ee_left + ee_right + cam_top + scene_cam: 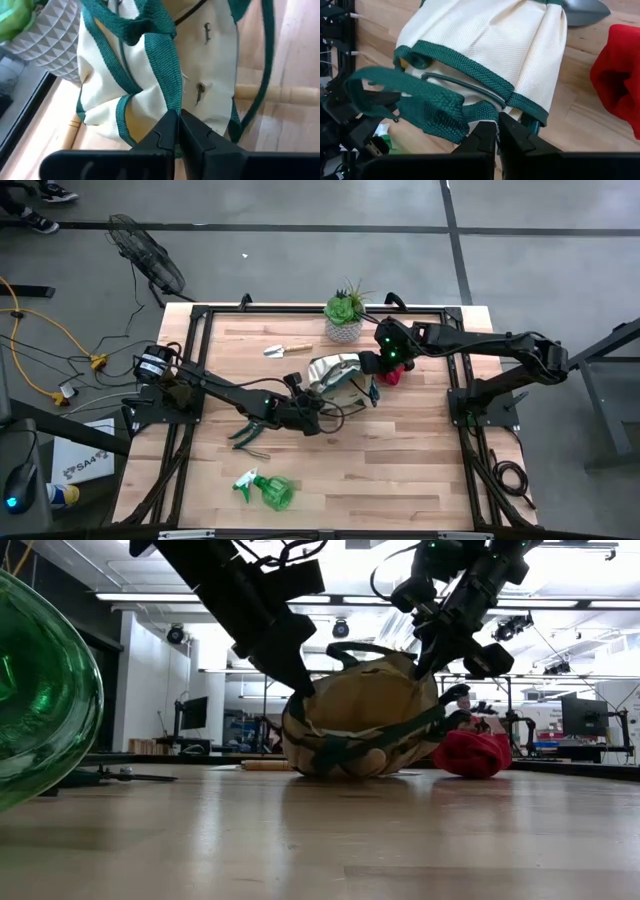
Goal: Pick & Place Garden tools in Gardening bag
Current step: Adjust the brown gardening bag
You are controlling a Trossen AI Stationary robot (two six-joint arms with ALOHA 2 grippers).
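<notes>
Both grippers sit at the gardening bag (335, 372), fingers pinched together on its dark green trim. The left gripper (178, 131) is clamped on the rim binding at the bag's left edge; the right gripper (497, 134) is closed on the trim where a loop handle joins, at the right edge. So the bag is gripped from two opposite sides, mid-table, slumped on its side with the mouth toward the near edge.

Nearest loose tool to the left arm is the pruning shears (246, 433), just beside its forearm, long axis slanting across the table. A wooden-handled trowel (286, 349) lies behind the bag, its long axis across the table, handle toward the right. A red cone-shaped piece (393, 375) touches or nearly touches the bag's right side, closest to the right gripper. Well apart at the near edge lies the green spray bottle (268, 489), nozzle toward the left.
</notes>
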